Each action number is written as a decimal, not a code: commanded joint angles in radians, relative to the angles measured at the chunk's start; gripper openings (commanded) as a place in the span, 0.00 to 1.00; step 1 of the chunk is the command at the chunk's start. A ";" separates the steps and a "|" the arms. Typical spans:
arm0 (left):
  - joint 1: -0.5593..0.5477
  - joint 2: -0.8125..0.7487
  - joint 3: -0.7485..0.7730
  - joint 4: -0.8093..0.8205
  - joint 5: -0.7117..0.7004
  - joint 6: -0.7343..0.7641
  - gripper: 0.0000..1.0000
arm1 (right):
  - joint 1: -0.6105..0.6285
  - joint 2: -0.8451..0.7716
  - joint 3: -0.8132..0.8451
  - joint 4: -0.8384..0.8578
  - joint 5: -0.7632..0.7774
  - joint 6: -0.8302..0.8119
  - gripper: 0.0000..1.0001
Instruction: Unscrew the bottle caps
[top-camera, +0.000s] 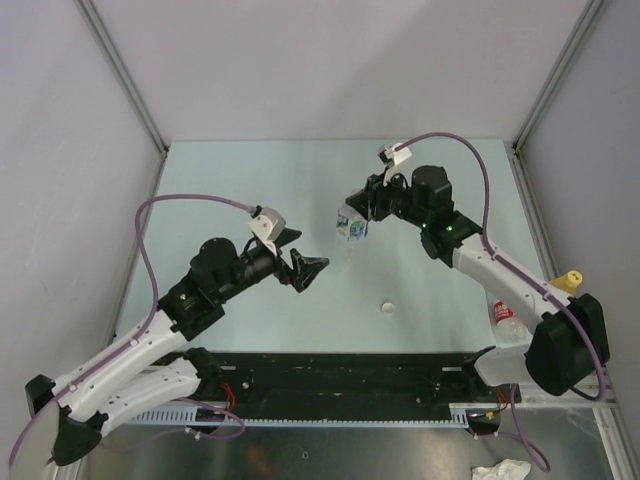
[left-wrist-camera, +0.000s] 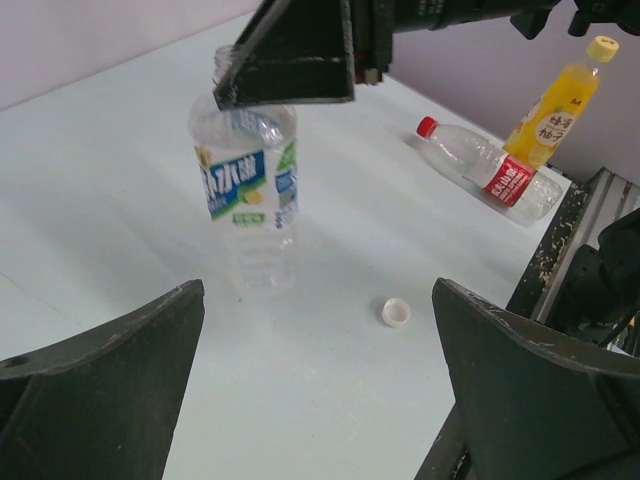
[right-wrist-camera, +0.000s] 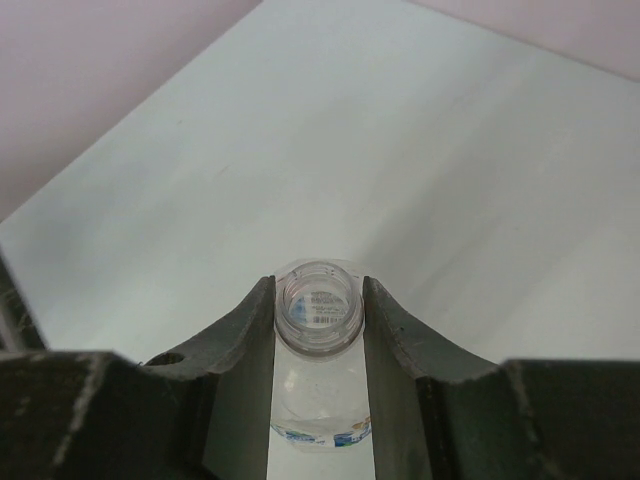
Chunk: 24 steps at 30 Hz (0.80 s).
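Grips the uncapped bottle (top-camera: 350, 230) by the neck with the right pincer (right-wrist-camera: 320, 310), one finger (right-wrist-camera: 245, 345) pressed against each side just under the open mouth. Shows bare threads at the rim, clear walls and a blue-green label round the body. Holds it upright near the middle of the desk (top-camera: 250, 180), a little toward the far edge; cannot tell whether the base rests on the surface or hangs just above it.

Spreads the left pincer (top-camera: 310, 270) wide open, empty, just beside the uncapped bottle on the side of the left edge, facing it but not touching it.

Finds the white cap (left-wrist-camera: 396, 313) lying loose on the desk between the uncapped bottle and the near edge, apart from both pincers and from every bottle.

Finds the red-label bottle (left-wrist-camera: 490, 172) lying on its side close to the near right corner, with the red cap (left-wrist-camera: 427, 126) screwed on its neck; half hides it behind the right arm in the top view.

Finds the yellow bottle (left-wrist-camera: 548, 115) standing upright at the right edge, just beside the red-label bottle, filled with orange-yellow liquid and closed by the yellow cap (left-wrist-camera: 601, 48).
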 joint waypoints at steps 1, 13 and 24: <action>0.007 0.013 0.022 0.017 -0.013 0.030 0.99 | -0.026 0.049 0.010 0.169 0.151 -0.012 0.00; 0.007 0.040 0.038 0.017 0.004 -0.003 0.99 | -0.038 0.264 0.010 0.469 0.393 -0.038 0.00; 0.007 0.058 0.048 0.017 0.053 -0.017 0.99 | -0.035 0.387 0.009 0.517 0.427 -0.048 0.13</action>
